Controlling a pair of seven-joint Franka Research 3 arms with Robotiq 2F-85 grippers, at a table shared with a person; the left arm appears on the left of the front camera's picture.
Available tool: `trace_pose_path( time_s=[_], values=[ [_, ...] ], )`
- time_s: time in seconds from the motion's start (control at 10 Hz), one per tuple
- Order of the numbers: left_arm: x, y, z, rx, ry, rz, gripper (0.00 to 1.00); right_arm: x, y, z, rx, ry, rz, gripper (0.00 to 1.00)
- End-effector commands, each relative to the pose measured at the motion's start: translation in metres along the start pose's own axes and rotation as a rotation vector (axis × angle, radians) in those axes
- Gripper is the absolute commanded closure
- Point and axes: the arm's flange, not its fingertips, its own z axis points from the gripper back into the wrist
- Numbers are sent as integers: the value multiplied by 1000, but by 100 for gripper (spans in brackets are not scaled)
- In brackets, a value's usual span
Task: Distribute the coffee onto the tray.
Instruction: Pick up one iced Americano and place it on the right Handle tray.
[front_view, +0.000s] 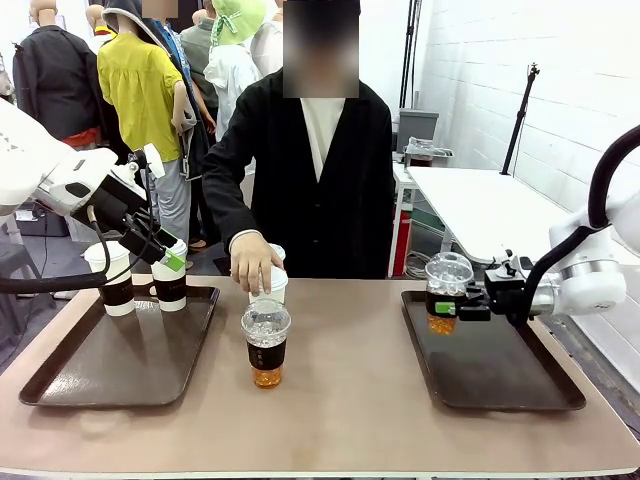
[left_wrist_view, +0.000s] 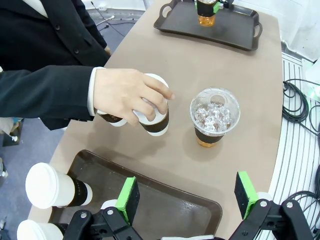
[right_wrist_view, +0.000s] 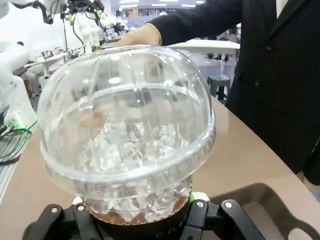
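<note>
My right gripper (front_view: 446, 309) is shut on the dark sleeve of a clear dome-lidded cup of amber coffee (front_view: 447, 274), at the far left corner of the right tray (front_view: 500, 385). That cup's dome (right_wrist_view: 125, 125) looms above the right gripper (right_wrist_view: 140, 220). Whether the cup touches the tray I cannot tell. A second clear cup (front_view: 265, 345) (left_wrist_view: 214, 117) stands mid-table. The person's hand (front_view: 252, 265) rests on a white-lidded cup (left_wrist_view: 155, 120). Two white cups (front_view: 115, 280) (front_view: 170, 285) stand on the left tray (front_view: 90, 370). My left gripper (front_view: 168, 260) (left_wrist_view: 187, 197) hangs open above that tray.
The person in a black jacket stands at the far side of the table, arm stretched toward the middle. A second white cup (left_wrist_view: 112, 119) lies partly under that hand. Cables (left_wrist_view: 300, 100) run along the floor past the table's edge. The tabletop stretches between the two trays.
</note>
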Motion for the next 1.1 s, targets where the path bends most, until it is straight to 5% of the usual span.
trace_pose_path(
  time_s=[0.0,1.0],
  values=[
    [-2,3,0,-12,-21,-14,0,-10,-3,9,23,-25,30,39],
    [-2,3,0,-12,-21,-14,0,-54,-31,10,-48,-46,-50,39]
  ],
)
